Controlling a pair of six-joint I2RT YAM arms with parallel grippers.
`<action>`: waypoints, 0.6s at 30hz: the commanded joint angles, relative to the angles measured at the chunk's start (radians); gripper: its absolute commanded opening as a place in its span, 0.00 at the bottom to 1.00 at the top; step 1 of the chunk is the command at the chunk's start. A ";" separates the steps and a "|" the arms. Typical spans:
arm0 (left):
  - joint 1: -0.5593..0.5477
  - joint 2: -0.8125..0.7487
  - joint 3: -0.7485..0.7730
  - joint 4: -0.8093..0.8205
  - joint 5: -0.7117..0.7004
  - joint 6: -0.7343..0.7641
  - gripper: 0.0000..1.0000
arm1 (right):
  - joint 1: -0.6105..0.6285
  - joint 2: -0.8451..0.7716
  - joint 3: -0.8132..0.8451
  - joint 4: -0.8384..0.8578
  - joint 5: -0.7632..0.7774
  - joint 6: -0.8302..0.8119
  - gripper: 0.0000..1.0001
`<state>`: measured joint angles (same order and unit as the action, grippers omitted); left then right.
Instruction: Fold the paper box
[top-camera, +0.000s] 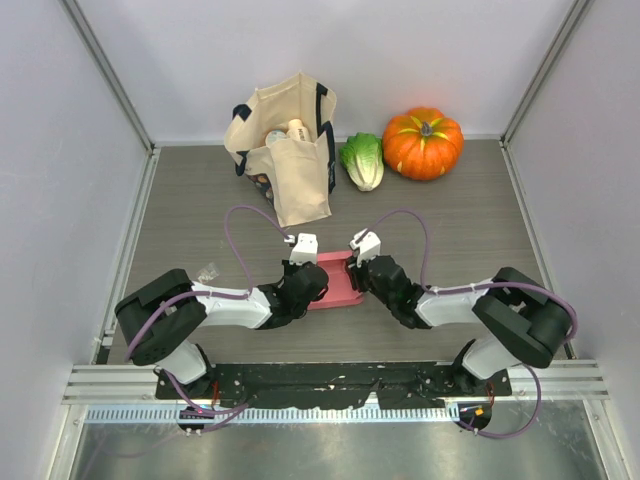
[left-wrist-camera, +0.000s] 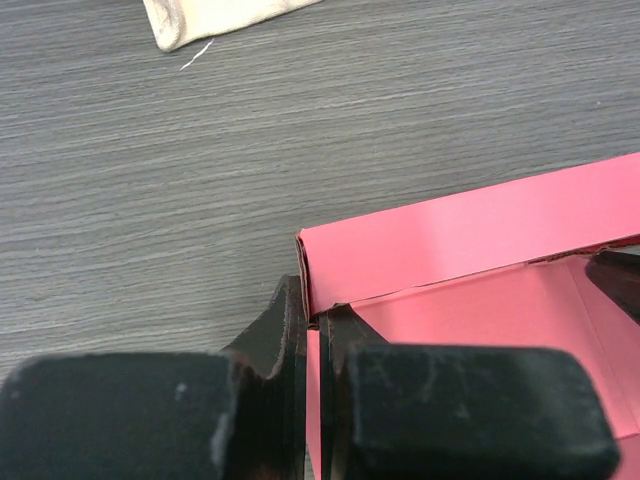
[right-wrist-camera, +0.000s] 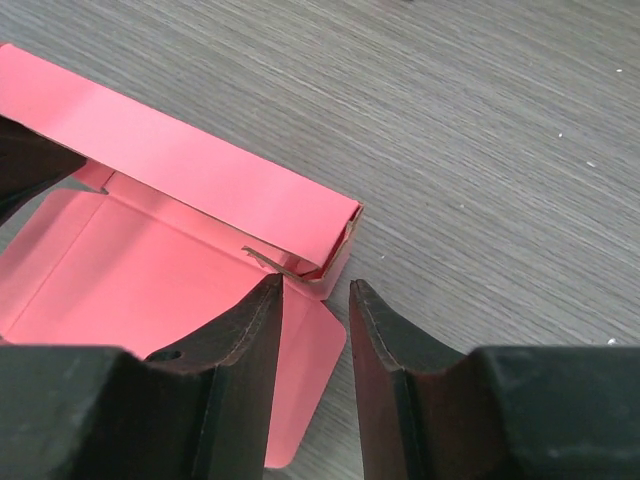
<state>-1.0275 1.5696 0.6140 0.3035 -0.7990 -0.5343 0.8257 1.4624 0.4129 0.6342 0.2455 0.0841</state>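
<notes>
Left claw (left-wrist-camera: 315, 322), black and two-fingered, is pinched tight on a thin upright side wall of the pink thin-card paper box (left-wrist-camera: 470, 230), the card showing as a sliver between its pads. It meets the box at the box's 9 o'clock side in the overhead view (top-camera: 308, 278). The right claw (right-wrist-camera: 315, 290) comes in from 3 o'clock (top-camera: 362, 272) with its fingers parted by a narrow gap. It grips nothing; one fingertip (right-wrist-camera: 268, 292) sits at the box's corner, over a loose pink end flap that lies flat on the table. The half-formed box (top-camera: 335, 283) lies between the two claws on the grey wood-grain table (top-camera: 450, 215), with one long wall folded up and its floor open to view (right-wrist-camera: 200, 190). From the box, a cream canvas tote bag (top-camera: 290, 160) stands at 11 o'clock, a green leafy cabbage (top-camera: 362, 160) near 12, and an orange round pumpkin (top-camera: 423, 142) at 1 o'clock, all well apart from it.
</notes>
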 joint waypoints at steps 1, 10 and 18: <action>-0.006 -0.033 -0.007 0.060 0.009 0.023 0.00 | 0.042 0.064 0.009 0.212 0.175 -0.061 0.37; -0.006 -0.033 -0.003 0.066 0.012 0.024 0.00 | 0.107 0.202 0.052 0.380 0.392 -0.125 0.15; -0.009 0.004 0.121 -0.145 -0.080 -0.122 0.00 | 0.179 0.314 0.238 0.067 0.839 0.101 0.01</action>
<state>-1.0245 1.5711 0.6575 0.2413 -0.8349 -0.5812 0.9867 1.7653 0.5953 0.8059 0.8307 0.0792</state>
